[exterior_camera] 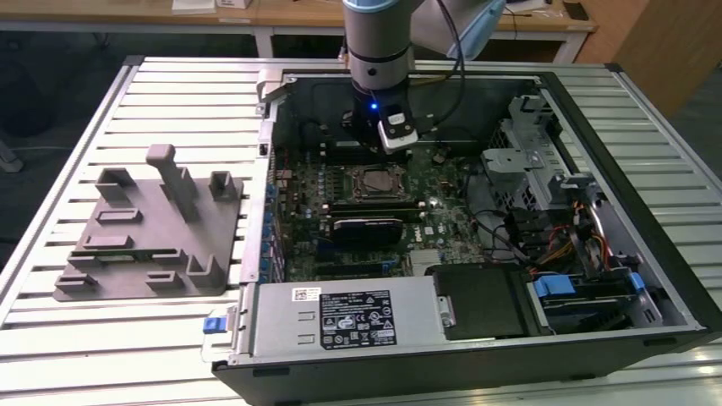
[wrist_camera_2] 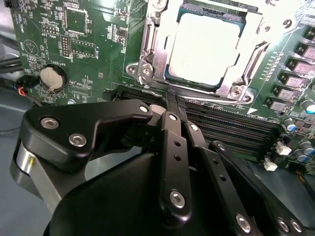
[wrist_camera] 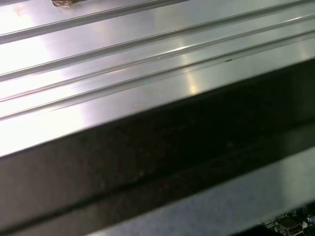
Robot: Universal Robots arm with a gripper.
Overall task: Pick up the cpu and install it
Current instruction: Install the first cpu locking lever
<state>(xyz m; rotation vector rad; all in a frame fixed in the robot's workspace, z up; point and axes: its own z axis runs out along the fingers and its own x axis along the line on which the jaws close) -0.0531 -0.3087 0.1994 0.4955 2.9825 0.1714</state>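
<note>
Pressed together with nothing between them, the gripper's (wrist_camera_2: 170, 98) black fingers (wrist_camera_2: 173, 147) hang just above the motherboard (wrist_camera_2: 88, 44), their tips over the memory slots (wrist_camera_2: 221, 125) that run beside the processor socket (wrist_camera_2: 147, 64). Just past those tips in the second wrist view, the cpu (wrist_camera_2: 204, 46) lies flat inside the socket, its pale silver top facing up and framed on all sides by the socket's metal bracket. A round coin battery (wrist_camera_2: 51, 77) sits on the green board off to one side of the socket.

Seen from the exterior view, the gripper (exterior_camera: 373, 144) reaches down from the arm (exterior_camera: 378, 42) into the open computer case (exterior_camera: 665, 296), close to the case's far wall. The cpu (exterior_camera: 374, 180) shows as a small light square in the middle of the board, just nearer the camera than the gripper. Inside the case too are a silver power supply box (exterior_camera: 344, 317) with a white label along the near edge, a black drive (exterior_camera: 485, 300) beside it, and a bundle of cables (exterior_camera: 553, 245) toward the exterior view's right. Outside the case, on the slatted metal table (exterior_camera: 113, 338), a grey plastic fixture (exterior_camera: 152, 233) with upright blocks stands to the exterior view's left.
</note>
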